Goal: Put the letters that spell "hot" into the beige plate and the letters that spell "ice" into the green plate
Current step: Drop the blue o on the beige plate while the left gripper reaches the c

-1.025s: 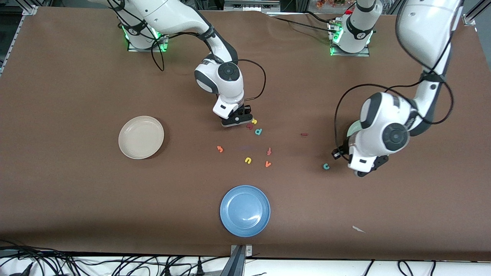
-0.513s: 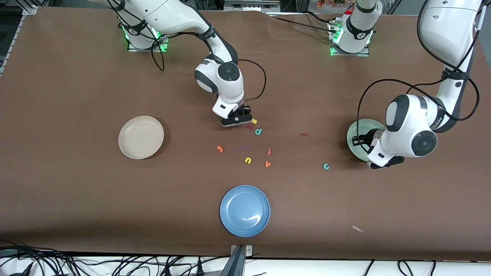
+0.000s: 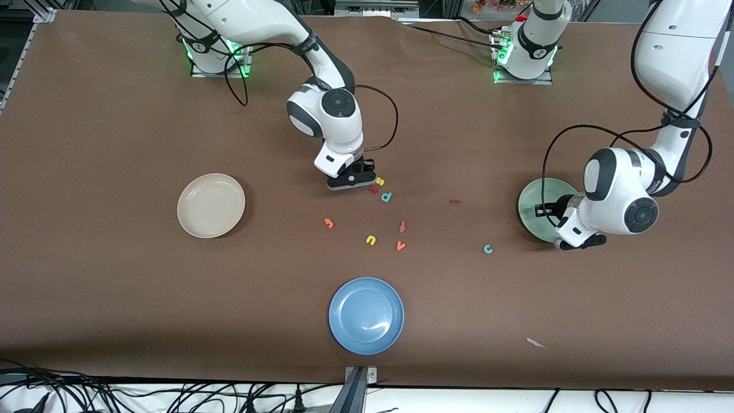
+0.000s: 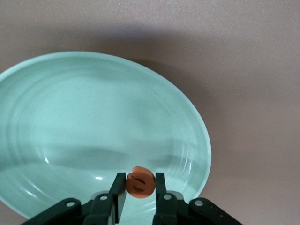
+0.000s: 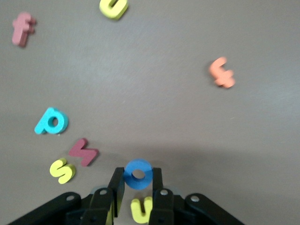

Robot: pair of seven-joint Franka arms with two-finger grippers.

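Observation:
My left gripper [image 4: 139, 182] hangs over the green plate [image 3: 530, 201] [image 4: 93, 117], shut on the orange "e" [image 4: 139, 181] inside the rim. My right gripper [image 3: 354, 181] [image 5: 138, 177] is shut on the blue "o" [image 5: 138, 174], just above the table, over a yellow letter [image 5: 140, 210] that looks like the "h". The orange "t" [image 3: 328, 222] [image 5: 221, 72] lies nearer the front camera. The dark red "i" [image 3: 455, 201] and the teal "c" [image 3: 487, 248] lie between the letter cluster and the green plate. The beige plate [image 3: 211, 205] holds nothing.
Beside the right gripper lie a yellow "s" [image 3: 379, 182], a dark red letter [image 3: 373, 188] and a teal "p" shape [image 3: 386, 197]. A pink "f" [image 3: 402, 226], a yellow "u" [image 3: 371, 240] and an orange "v" [image 3: 400, 245] lie nearer. A blue plate [image 3: 366, 315] sits by the front edge.
The left arm has swung from beside the teal "c" to over the green plate. The right arm has risen a little at the letter cluster.

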